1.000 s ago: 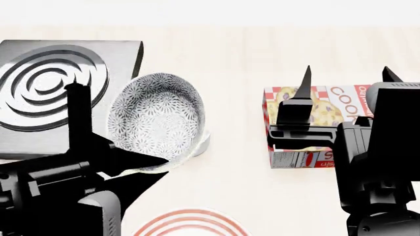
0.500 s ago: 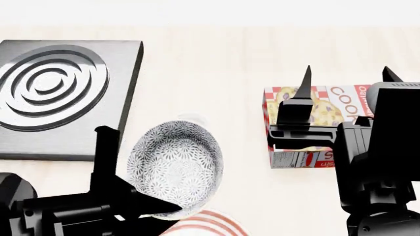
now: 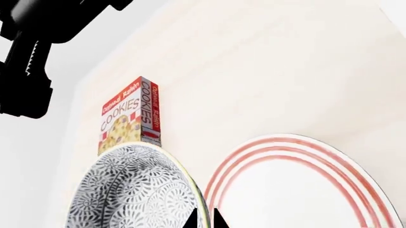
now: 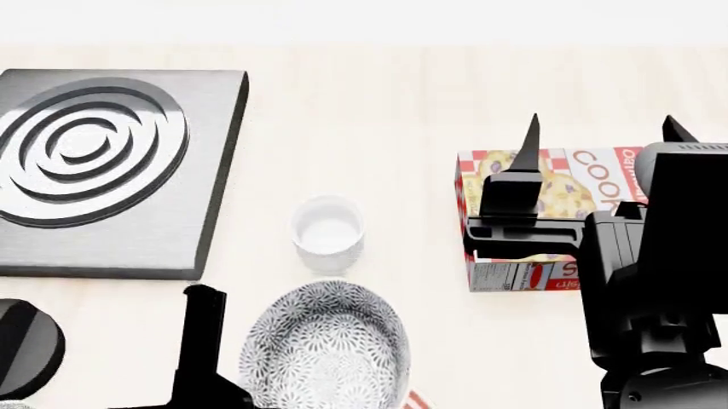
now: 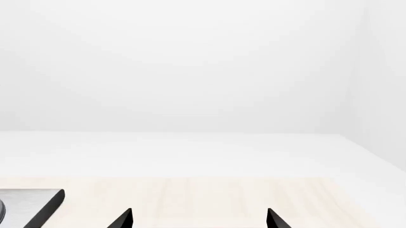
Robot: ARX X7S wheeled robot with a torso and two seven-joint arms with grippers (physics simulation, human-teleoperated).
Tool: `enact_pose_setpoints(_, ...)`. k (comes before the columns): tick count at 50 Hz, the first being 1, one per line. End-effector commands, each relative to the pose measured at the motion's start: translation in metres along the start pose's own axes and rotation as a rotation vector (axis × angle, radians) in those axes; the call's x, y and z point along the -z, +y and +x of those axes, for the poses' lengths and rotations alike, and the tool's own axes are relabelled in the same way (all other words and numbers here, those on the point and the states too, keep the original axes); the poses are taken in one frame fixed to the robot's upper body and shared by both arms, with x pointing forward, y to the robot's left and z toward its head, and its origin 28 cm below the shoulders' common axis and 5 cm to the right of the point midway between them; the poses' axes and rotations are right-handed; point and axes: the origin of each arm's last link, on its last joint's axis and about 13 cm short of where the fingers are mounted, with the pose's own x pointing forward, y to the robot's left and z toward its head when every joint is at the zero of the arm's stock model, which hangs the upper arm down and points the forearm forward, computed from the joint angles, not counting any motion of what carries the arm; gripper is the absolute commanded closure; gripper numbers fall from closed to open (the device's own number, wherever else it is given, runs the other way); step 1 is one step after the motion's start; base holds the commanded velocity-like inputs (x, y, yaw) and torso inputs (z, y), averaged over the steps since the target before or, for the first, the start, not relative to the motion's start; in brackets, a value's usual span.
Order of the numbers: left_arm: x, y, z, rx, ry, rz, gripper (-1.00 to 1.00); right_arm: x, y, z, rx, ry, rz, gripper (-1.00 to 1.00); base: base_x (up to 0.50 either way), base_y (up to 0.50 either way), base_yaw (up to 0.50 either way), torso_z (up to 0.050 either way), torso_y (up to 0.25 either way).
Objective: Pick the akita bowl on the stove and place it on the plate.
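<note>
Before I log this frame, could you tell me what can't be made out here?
- Plate: head view shows only a sliver, cut by the bottom edge.
- Left gripper: only its tips show in the left wrist view; its hold on the akita bowl is unclear.
- Stove: knob cropped.

**Left arm low and loaded, right arm raised and idle**

The left gripper (image 4: 228, 375) is seen low at the near edge, its jaws clamped on the akita bowl (image 4: 326, 354). The right gripper (image 4: 599, 136) is held upright, fingers spread apart, nothing between them.
</note>
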Motion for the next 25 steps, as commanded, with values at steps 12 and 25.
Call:
enact_pose_setpoints(12,-0.004,-0.020,-0.001,0.008,-0.012,-0.028,1.00,-0.001,0.000,0.000,0.000,0.000,0.001,-1.00,0.00,0.00,0.00,0.000,0.001)
enact_pose_setpoints(25,0.003,-0.027,0.003,0.022,0.006,-0.042,1.00,-0.001,0.000,0.000,0.001,0.001,0.002,-1.00,0.00,0.00,0.00,0.000,0.000)
